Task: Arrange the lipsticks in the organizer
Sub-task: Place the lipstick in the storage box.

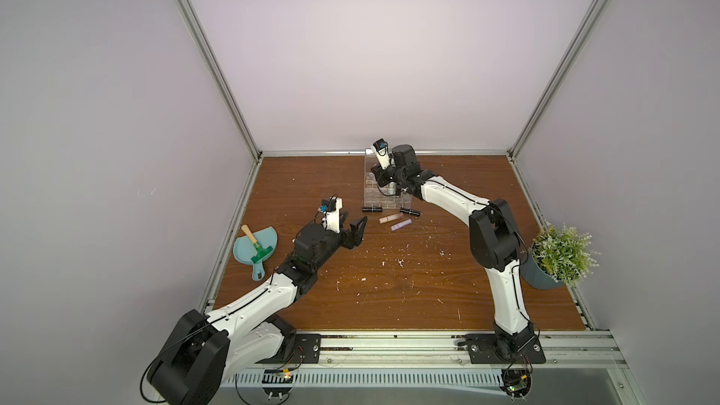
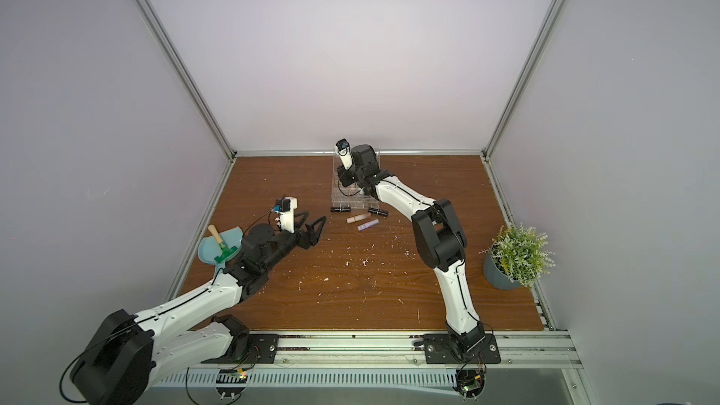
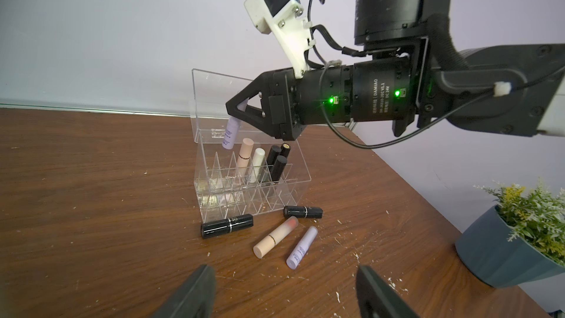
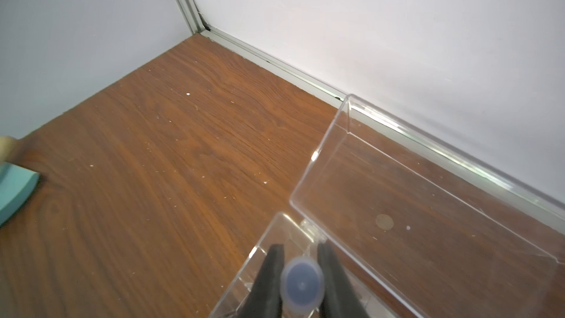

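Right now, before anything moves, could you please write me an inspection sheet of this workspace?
Surface: wooden table, scratched, white specks scattered.
Job's things: organizer with lid open, five lipsticks standing inside; four lipsticks lying in front.
Clutter: dustpan holding a brush; potted plant.
Tools: left tool open, empty; right tool shut on a lilac lipstick over the organizer.
Cables: black cables loop at both wrists.
Surroundings: pale walls, metal frame.
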Robot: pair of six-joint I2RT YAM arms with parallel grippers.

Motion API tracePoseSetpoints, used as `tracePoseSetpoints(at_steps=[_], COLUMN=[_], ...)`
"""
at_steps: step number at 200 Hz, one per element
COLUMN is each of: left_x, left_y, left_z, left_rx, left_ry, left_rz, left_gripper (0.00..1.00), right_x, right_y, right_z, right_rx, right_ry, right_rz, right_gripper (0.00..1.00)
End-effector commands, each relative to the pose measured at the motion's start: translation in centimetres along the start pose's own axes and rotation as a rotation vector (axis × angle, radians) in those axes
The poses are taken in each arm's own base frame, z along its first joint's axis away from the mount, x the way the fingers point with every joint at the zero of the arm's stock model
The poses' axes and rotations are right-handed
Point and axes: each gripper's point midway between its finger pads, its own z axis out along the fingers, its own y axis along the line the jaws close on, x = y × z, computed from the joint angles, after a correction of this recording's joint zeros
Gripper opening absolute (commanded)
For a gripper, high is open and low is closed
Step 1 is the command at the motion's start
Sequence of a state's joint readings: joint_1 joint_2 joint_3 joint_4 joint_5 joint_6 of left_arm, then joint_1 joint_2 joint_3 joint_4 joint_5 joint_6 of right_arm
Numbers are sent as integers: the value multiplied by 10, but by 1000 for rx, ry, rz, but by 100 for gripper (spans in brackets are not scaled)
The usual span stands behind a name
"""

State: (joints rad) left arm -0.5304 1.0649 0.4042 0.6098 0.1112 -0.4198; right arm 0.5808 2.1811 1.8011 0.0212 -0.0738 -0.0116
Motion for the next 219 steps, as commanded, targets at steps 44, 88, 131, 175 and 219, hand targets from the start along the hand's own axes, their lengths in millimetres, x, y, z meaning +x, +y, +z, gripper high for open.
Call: tracePoseSetpoints(at_steps=[44,88,131,175,219], left_x=[-3,-3,-1,3,13], left_y=[-1,-2,-3,-8,-3], left_z=[-1,0,2,9,17], left_rx=[15,19,27,51,19], left_ry=[-14,-10,-2,48,120], left_rz=[0,2,0,11,24], left_gripper=[76,76,76,76,77], right_x=[-12,-4,7,16,11], right_y=[-11,-11,-8,-5,-3], right_z=[7,13,15,14,2], right_rx=[80,78,69,50,41], right_ry=[-50,-42,-21,-2,-16], right_rz=[-50,-52,-48,-34,-17], right_gripper=[5,5,9,31,50])
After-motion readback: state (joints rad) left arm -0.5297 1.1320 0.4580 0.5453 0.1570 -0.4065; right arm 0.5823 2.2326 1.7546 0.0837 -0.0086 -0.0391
